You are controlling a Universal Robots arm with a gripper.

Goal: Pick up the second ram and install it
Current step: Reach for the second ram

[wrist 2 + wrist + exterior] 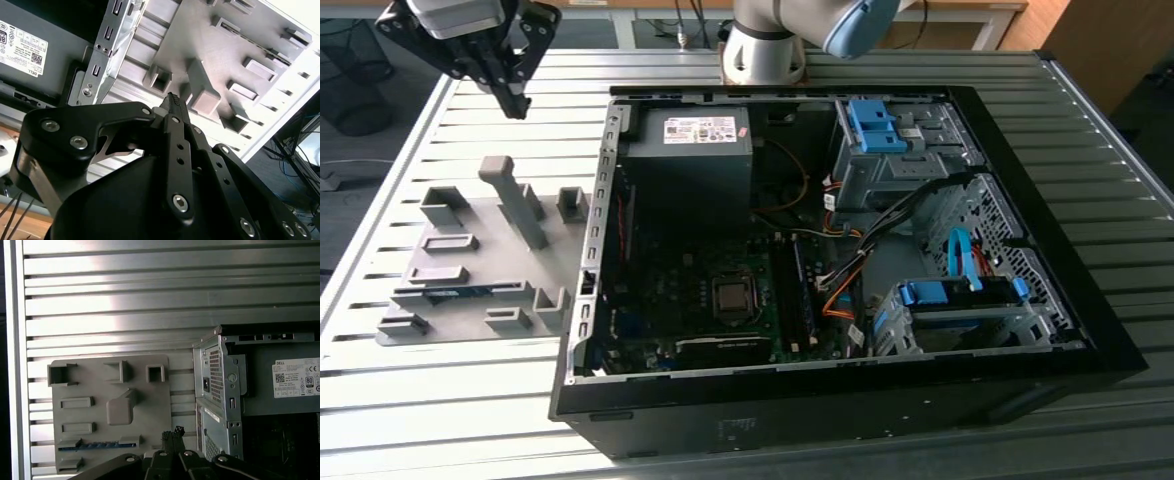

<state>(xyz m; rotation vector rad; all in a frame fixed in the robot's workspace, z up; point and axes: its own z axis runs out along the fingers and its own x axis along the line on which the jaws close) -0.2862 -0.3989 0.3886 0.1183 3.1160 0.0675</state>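
Observation:
The second ram (pixel 454 292) is a thin blue-green stick lying in a slot of the grey fixture plate (pixel 487 225), on the exterior view's left beside the open computer case (pixel 1067 330). In the first wrist view the ram (pixel 95 445) lies along one edge of the plate (pixel 145 405). My gripper (pixel 518 104) hangs high above the table's far corner, well away from the ram. Its fingers are shut together with nothing between them, as both wrist views show (pixel 172 99) (pixel 173 432).
The plate carries several grey blocks, among them a tall upright post (pixel 518 200). Inside the case are the motherboard with its long black slots (pixel 786 290), a power supply (pixel 687 145), orange cables (pixel 834 290) and blue drive brackets (pixel 874 125). The ribbed metal table (pixel 467 400) surrounds them.

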